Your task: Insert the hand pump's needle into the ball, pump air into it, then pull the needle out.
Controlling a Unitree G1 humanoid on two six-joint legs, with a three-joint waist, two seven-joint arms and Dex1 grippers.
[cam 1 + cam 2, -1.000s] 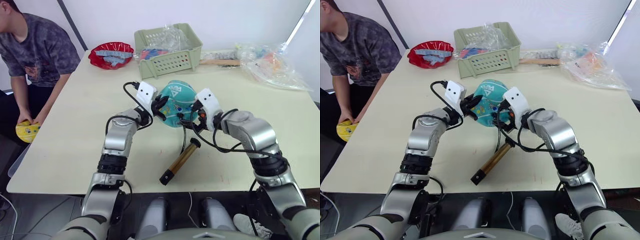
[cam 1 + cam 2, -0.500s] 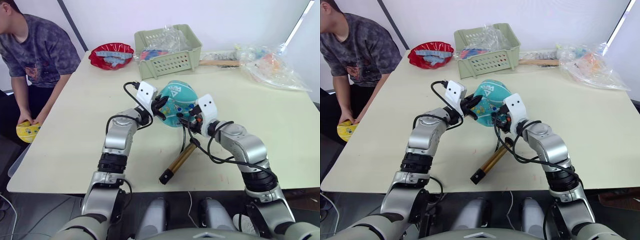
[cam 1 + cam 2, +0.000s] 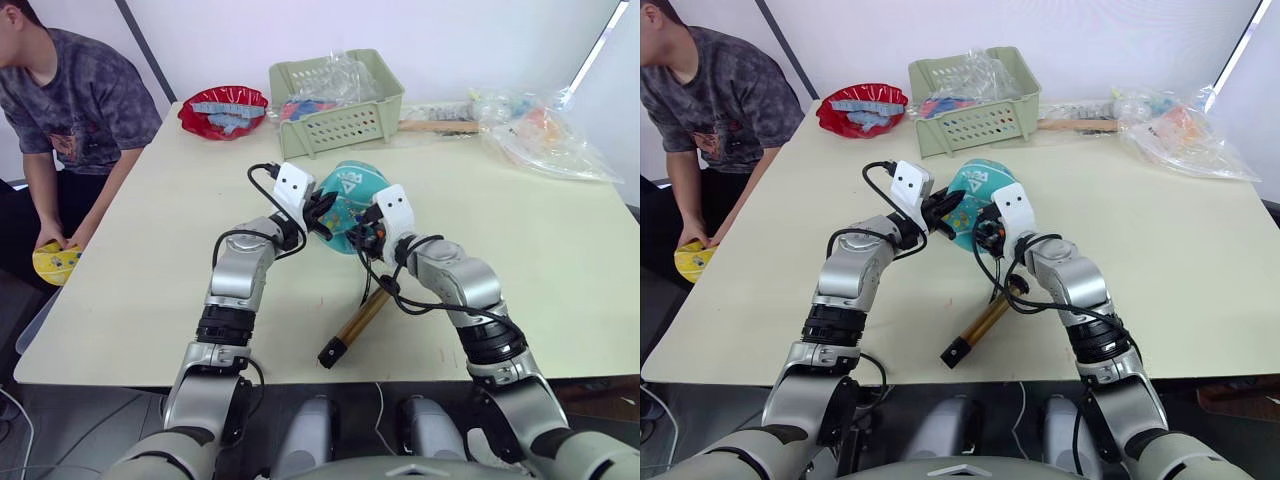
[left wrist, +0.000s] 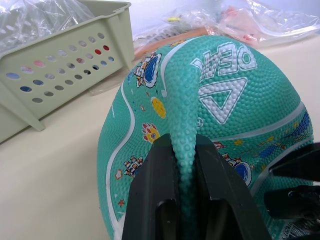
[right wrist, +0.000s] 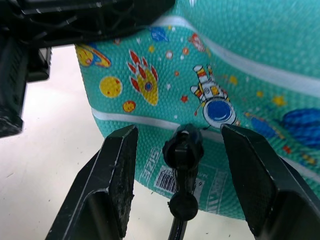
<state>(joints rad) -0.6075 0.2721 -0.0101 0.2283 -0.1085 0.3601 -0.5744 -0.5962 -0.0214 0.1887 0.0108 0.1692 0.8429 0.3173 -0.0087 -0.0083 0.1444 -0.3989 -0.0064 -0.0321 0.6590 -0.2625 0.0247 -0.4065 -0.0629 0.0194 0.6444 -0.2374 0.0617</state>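
left hand point(image 4: 185, 165): clamped on a pinched fold of the soft teal cartoon-print ball point(image 3: 350, 208) on the cream counter point(image 3: 150, 290) | right hand point(image 5: 182, 165): fingers spread around black hose tip at ball | gold-barrelled hand pump point(image 3: 360, 322): lying on counter near ball

Both robot arms are built of rounded silver-grey metal shells joined by black ribbed rings at the elbows and forearms. Loose black cables loop out from each forearm and run to the wrist. Each wrist carries a small white box-shaped housing with dark dots on its face. The left gripper point(image 3: 322, 212) and the right gripper point(image 3: 368, 232) each have two narrow, tapering, matte black fingers point(image 5: 116, 185).
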